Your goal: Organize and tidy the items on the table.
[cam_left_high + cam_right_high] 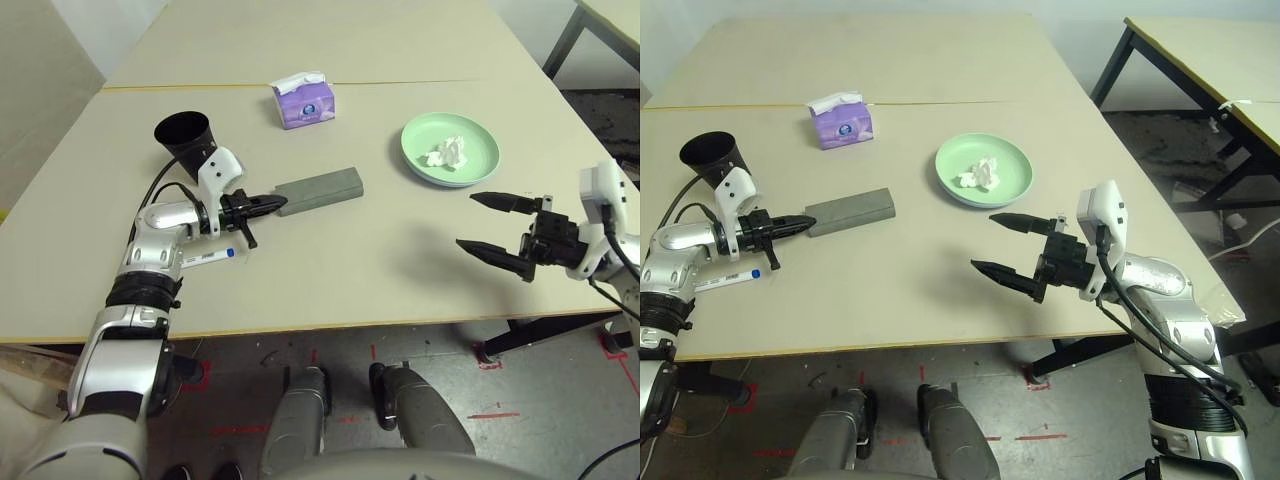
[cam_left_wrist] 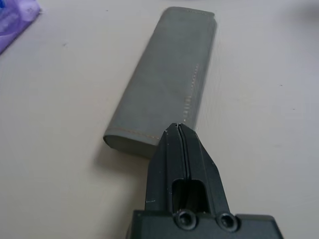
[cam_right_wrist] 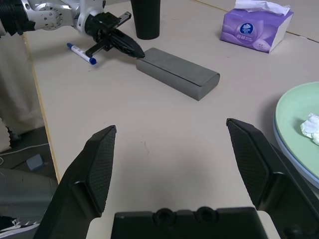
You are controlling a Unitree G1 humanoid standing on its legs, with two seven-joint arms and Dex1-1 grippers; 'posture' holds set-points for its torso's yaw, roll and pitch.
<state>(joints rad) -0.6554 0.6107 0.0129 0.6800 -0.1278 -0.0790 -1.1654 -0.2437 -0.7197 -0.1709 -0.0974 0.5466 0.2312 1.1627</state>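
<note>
Beige matte table (image 1: 330,270) with a thin yellowish seam across its far part and a pale wooden front edge; grey floor with red tape marks below. Grey glasses case (image 1: 320,190) lies flat and shut near the middle of the tabletop, its contents hidden; taken here as the landmark. Left gripper (image 1: 268,206) sits at the case's left end with its tips at or just touching that end, jaws pressed together and gripping nothing. Black cup (image 1: 186,135) stands upright beyond and left of the case, mouth open; its inside is too dark to read. One white marker (image 1: 208,257) with a blue cap lies nearer than the case's left end, beside the left forearm. Purple tissue box (image 1: 303,101) stands beyond the case, close to the seam, a white sheet poking out of its top. Green plate (image 1: 450,149) rests to the right of the case, with a blue rim showing beneath it, and holds a crumpled white tissue (image 1: 446,152). Right gripper (image 1: 492,224) hovers well right of the case, nearer than the plate, jaws spread wide and empty.
</note>
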